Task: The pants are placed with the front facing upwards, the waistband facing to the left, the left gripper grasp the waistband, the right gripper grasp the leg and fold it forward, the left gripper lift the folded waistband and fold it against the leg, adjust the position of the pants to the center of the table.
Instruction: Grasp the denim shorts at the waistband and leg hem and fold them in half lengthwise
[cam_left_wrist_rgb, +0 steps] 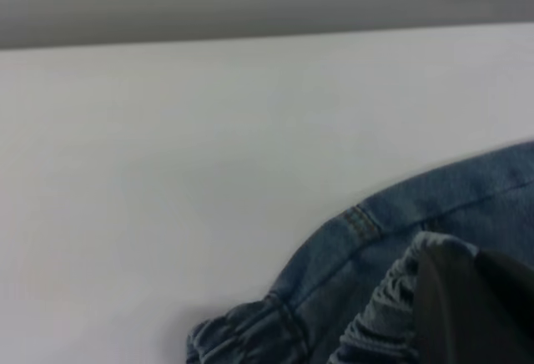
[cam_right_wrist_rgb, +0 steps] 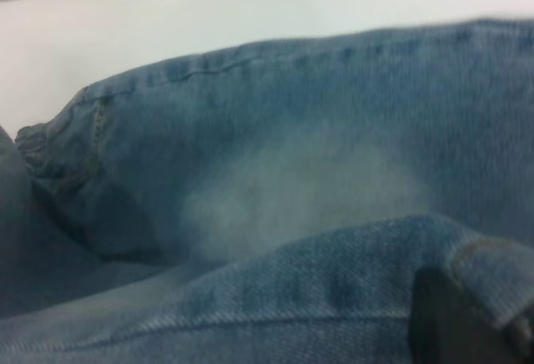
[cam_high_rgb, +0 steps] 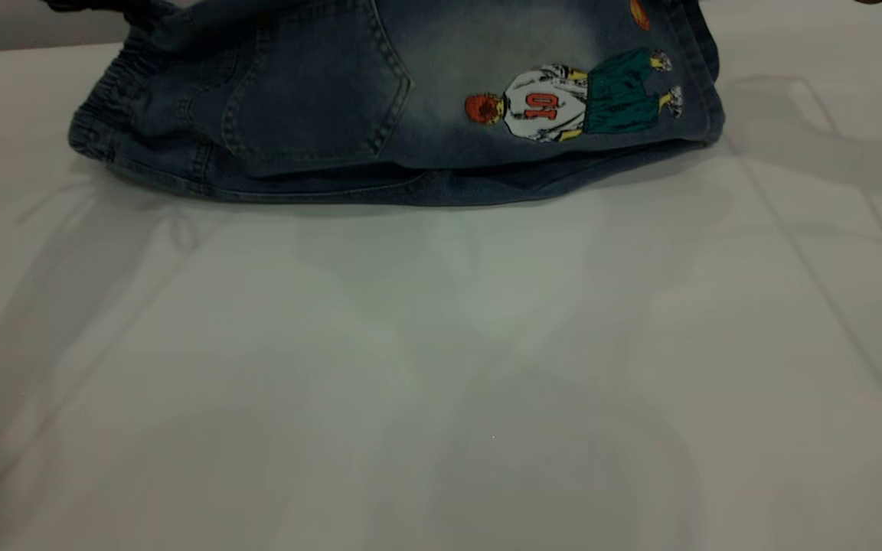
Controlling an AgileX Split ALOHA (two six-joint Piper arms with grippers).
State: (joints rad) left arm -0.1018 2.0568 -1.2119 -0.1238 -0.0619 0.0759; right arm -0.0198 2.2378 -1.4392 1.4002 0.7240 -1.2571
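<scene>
**A:** Describe it for me, nearest first. What could go wrong?

**B:** Closest to the outside camera is bare white table (cam_high_rgb: 441, 383). Beyond it, toward twelve o'clock at the far edge of that view, lie the pants (cam_high_rgb: 410, 115), folded lengthwise with the back up: a pocket and a cartoon figure (cam_high_rgb: 571, 96) show. The ruffled waistband (cam_high_rgb: 104, 107) sits at about ten o'clock, the leg hem near two o'clock. My worry is that the top layer looks loosely draped, so a lift by one layer only could let the fold slide open. The pants also sit far from the table's centre.

**A:** And the grippers?

**B:** The left gripper (cam_left_wrist_rgb: 471, 310) shows only as a dark finger in its wrist camera, pressed against the gathered elastic. It appears to be pinching the waistband, though I see just one finger. The right gripper (cam_right_wrist_rgb: 463, 318) shows as a dark finger tucked under a hemmed denim edge, seemingly clamped on the leg. Neither gripper is clearly visible from outside.
</scene>
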